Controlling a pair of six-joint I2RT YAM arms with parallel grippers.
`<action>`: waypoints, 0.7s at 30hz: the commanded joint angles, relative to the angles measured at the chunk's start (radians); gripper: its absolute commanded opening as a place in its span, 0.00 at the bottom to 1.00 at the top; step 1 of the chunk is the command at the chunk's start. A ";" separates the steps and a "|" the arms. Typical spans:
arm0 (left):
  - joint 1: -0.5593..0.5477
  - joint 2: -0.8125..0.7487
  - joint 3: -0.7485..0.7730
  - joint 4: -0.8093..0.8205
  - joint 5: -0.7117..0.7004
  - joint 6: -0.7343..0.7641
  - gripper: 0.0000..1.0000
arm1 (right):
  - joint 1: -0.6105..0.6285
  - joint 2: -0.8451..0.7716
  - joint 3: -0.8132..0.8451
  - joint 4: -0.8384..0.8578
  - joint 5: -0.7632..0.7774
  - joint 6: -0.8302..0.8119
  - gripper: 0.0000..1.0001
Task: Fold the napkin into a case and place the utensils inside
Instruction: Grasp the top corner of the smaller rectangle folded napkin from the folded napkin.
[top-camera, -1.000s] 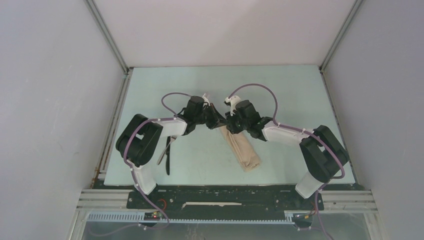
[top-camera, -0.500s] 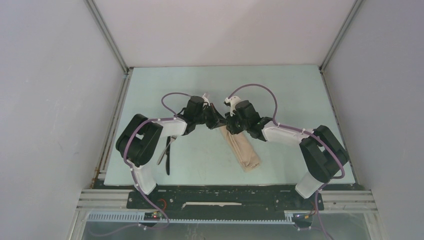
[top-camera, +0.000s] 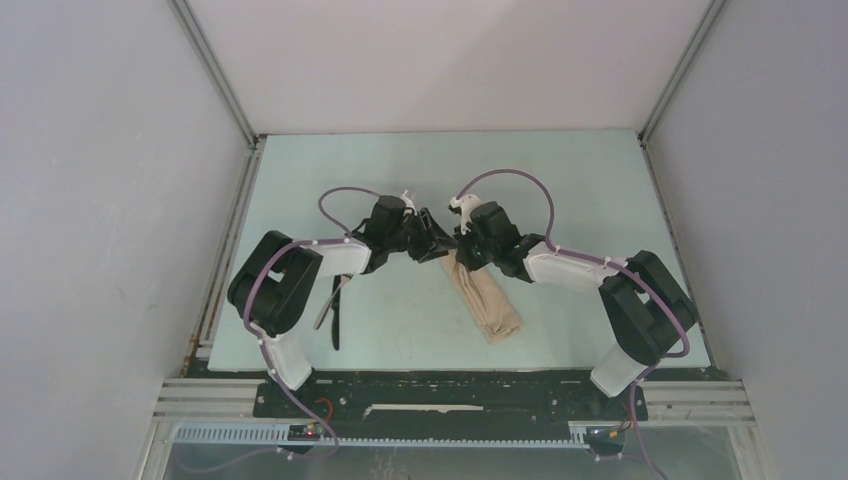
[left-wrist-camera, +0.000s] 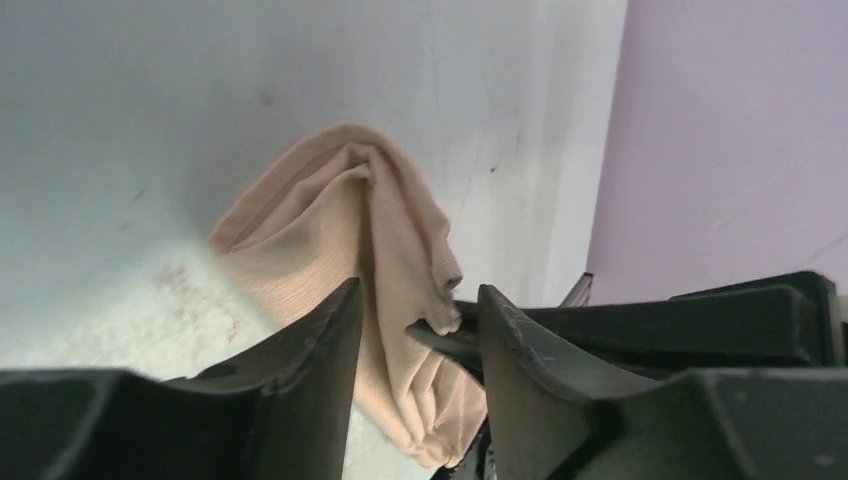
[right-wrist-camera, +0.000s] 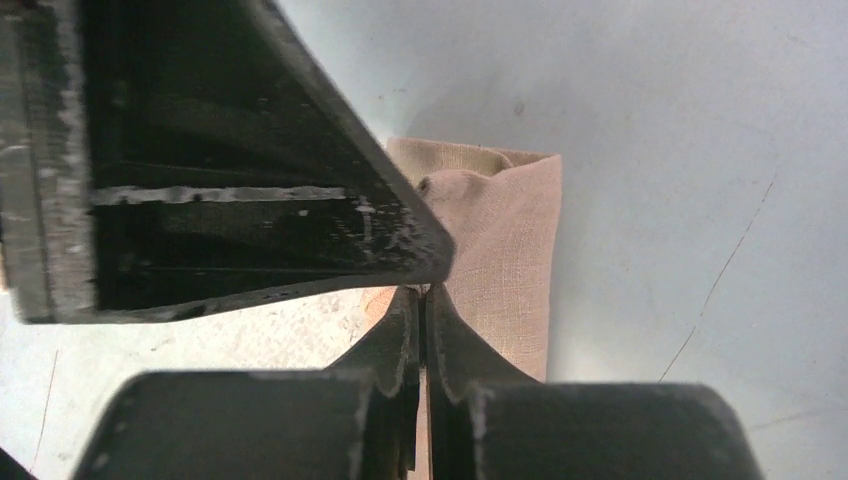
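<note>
Opening the folded napkin for the knife and fork
The knife (top-camera: 335, 335) and fork (top-camera: 322, 316) lie on the table (top-camera: 400, 310) by the left arm. The left gripper (left-wrist-camera: 420, 295) is spread at the far end of the napkin (top-camera: 490, 305); the right gripper (right-wrist-camera: 422, 295) is pressed together and seems to pinch its edge. Next, I think: hold the mouth open, fetch the knife

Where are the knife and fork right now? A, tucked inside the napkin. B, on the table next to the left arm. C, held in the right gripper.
B: the knife and fork lie on the table beside the left arm, apart from the napkin.
</note>
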 joint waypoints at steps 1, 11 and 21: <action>-0.003 -0.142 -0.041 -0.088 -0.135 0.116 0.54 | 0.003 -0.012 0.032 -0.037 -0.023 0.031 0.00; -0.152 -0.269 -0.162 -0.130 -0.478 0.250 0.34 | -0.015 -0.036 0.033 -0.036 -0.048 0.101 0.00; -0.243 -0.124 -0.022 -0.190 -0.539 0.330 0.40 | -0.040 -0.052 0.032 -0.036 -0.080 0.120 0.00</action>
